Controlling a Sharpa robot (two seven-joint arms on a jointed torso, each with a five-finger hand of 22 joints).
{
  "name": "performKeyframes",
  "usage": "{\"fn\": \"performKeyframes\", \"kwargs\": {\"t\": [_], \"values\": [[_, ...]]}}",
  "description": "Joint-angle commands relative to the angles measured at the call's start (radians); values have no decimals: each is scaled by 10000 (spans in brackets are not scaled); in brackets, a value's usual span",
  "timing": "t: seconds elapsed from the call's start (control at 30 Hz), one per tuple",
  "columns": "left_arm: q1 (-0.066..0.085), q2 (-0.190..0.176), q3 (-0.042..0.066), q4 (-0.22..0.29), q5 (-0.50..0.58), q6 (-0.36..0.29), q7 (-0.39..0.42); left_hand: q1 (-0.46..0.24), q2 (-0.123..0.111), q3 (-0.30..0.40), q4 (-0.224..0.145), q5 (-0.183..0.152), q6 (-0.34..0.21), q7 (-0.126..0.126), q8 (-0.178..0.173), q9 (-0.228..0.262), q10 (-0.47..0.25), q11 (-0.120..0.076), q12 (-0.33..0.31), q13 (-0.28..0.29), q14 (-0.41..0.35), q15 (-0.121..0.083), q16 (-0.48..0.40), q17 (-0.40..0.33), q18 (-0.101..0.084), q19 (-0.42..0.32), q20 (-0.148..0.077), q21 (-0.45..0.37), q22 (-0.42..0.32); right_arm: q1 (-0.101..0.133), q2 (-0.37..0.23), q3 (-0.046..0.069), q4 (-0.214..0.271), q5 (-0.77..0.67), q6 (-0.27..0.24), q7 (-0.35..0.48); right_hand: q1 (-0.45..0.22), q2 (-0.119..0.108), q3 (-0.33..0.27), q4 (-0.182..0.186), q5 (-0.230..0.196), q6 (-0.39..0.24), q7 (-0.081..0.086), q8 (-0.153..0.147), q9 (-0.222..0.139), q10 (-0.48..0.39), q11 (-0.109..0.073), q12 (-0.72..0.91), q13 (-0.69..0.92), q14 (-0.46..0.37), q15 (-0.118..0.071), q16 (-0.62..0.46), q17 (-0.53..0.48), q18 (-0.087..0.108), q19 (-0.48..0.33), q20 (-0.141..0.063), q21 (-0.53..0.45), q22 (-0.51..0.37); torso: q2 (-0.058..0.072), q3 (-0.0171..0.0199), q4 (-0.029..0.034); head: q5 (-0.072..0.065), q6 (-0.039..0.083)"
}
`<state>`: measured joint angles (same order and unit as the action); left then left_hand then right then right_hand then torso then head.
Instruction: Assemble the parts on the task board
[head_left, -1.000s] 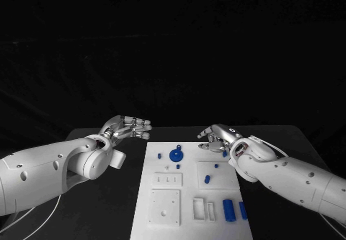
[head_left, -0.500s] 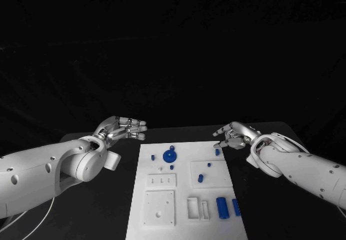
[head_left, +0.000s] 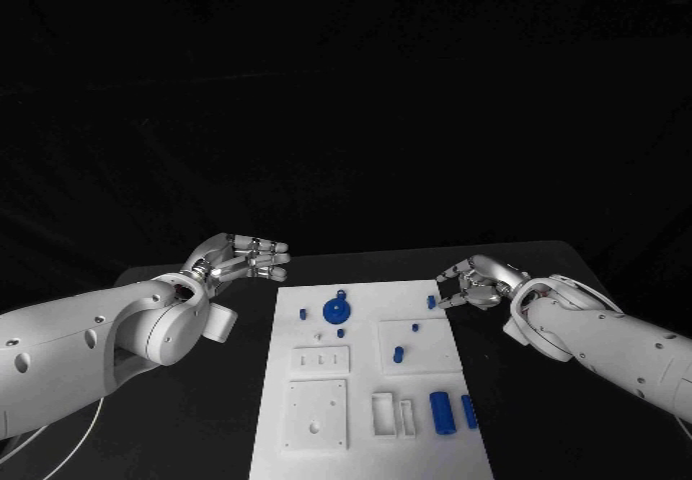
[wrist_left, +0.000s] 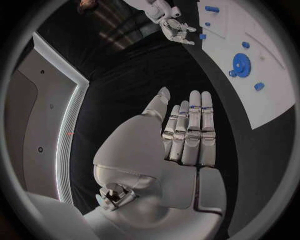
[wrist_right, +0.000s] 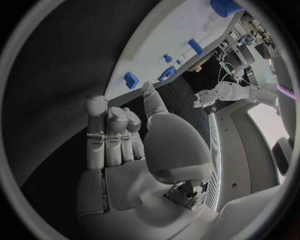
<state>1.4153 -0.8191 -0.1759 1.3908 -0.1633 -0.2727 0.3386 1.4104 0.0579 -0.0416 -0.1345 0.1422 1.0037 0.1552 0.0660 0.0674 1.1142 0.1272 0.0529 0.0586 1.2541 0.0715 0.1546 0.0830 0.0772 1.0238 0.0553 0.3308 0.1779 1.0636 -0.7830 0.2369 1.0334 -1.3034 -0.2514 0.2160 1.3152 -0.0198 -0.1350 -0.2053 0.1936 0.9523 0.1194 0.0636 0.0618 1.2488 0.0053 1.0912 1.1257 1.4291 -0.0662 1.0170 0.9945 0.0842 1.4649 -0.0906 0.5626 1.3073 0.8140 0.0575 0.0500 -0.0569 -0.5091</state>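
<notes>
left hand (wrist_left: 181, 137) fingers extended, empty, beside task board (wrist_left: 269, 75)

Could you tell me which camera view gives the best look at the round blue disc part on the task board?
The head view: the round blue disc sits unobstructed near the far end of the task board, with its neighbours visible. The left wrist view shows it clearly too, but bent by the fisheye lens. In the right wrist view I cannot pick it out.

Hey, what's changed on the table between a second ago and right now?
The right robot hand has pulled back from over the task board to just off its far right corner, and its fingers are still curled in; it holds nothing. The camera shifted a little as well. The left robot hand stays raised and open beside the board's far left corner, and the blue parts lie where they were.
</notes>
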Motion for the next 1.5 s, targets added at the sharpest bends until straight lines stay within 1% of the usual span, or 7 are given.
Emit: {"fn": "performKeyframes", "kwargs": {"t": [0.03, 0.2, 0.3, 0.5, 0.83, 1.07, 1.5], "values": [[-8, 4, 4, 3, -66, 187, 173, -70, -46, -18, -61, 6, -27, -32, -28, -12, -80, -1, 52, 11, -29, 59, -14, -15, -120, -29, 38, 13, -10, -65, 104, 4, -169, 14, 158, 284, 89, -60, 25, 58, 49, -140, -27, -39, -17, 20, 64, -17, -4, -14, 41, -27, -7, 82, 366, 76, -75, 578, 9, -5, 17, 19, -8], [-29, 22, 4, -23, -76, 205, 179, -60, -48, -20, -69, 14, -29, -30, -27, -12, -107, 4, 52, 11, -32, 61, -17, -16, -115, -31, 42, 13, -11, -163, 287, 3, -462, -48, 138, 339, 127, -66, 72, 51, 190, -184, -44, -37, -17, 21, 49, -9, -13, -8, 32, -3, 14, 84, 384, 72, -91, 600, -3, -28, 58, 25, -50], [-35, 16, 4, -24, -82, 203, 179, -60, -48, -20, -69, 14, -29, -30, -27, -12, -107, 4, 52, 11, -32, 61, -17, -16, -115, -31, 42, 13, -11, -219, 358, 3, -554, -98, 145, 348, 151, -42, 105, 31, 222, -153, -48, -36, -16, 28, 45, 2, -7, -3, 27, 11, 27, 80, 391, 68, -77, 611, 9, -17, 71, 20, -64], [-40, 5, 5, -20, -99, 198, 179, -48, -44, -21, -80, 16, -30, -28, -27, -12, -123, 9, 53, 11, -31, 63, -18, -16, -108, -31, 44, 18, -9, -309, 526, 3, -757, -149, 165, 344, 161, 59, 246, -60, 234, 27, -71, -28, -10, 75, 24, 56, 28, 29, 9, 91, 108, 66, 423, 51, -8, 646, 7, -10, 45, 16, -96], [-42, 22, 7, -29, -109, 202, 171, -46, -44, -21, -82, 16, -30, -28, -27, -12, -126, 9, 53, 11, -30, 63, -18, -16, -106, -31, 44, 19, -9, -382, 770, 2, -973, -210, 237, 324, -346, 686, 1157, -712, 440, 964, -209, -19, 2, 224, -78, 186, 163, 126, -92, 251, 377, -22, 463, -51, 285, 696, 6, -26, 64, -1, -145], [-42, 43, 7, -52, -110, 203, 162, -46, -44, -21, -82, 16, -30, -28, -27, -12, -126, 9, 53, 11, -30, 63, -18, -16, -106, -31, 44, 19, -9, -416, 875, 2, -1030, -257, 262, 288, -540, 617, 1717, -757, 619, 1065, -230, -19, 2, 263, -96, 220, 223, 144, -109, 297, 476, -44, 463, -76, 397, 707, 0, -17, 38, 19, -175], [-43, 56, 7, -71, -111, 214, 142, -53, -20, -15, -86, 22, -29, -28, -26, -11, -124, 9, 53, 11, -25, 60, -16, -16, -104, -35, 43, 36, 0, -429, 954, 3, -1102, -297, 146, 201, -620, 595, 1847, -745, 721, 1028, -221, -22, -1, 266, -90, 215, 227, 148, -108, 305, 503, -26, 460, -72, 409, 704, -14, -12, 56, -4, -172]]}}
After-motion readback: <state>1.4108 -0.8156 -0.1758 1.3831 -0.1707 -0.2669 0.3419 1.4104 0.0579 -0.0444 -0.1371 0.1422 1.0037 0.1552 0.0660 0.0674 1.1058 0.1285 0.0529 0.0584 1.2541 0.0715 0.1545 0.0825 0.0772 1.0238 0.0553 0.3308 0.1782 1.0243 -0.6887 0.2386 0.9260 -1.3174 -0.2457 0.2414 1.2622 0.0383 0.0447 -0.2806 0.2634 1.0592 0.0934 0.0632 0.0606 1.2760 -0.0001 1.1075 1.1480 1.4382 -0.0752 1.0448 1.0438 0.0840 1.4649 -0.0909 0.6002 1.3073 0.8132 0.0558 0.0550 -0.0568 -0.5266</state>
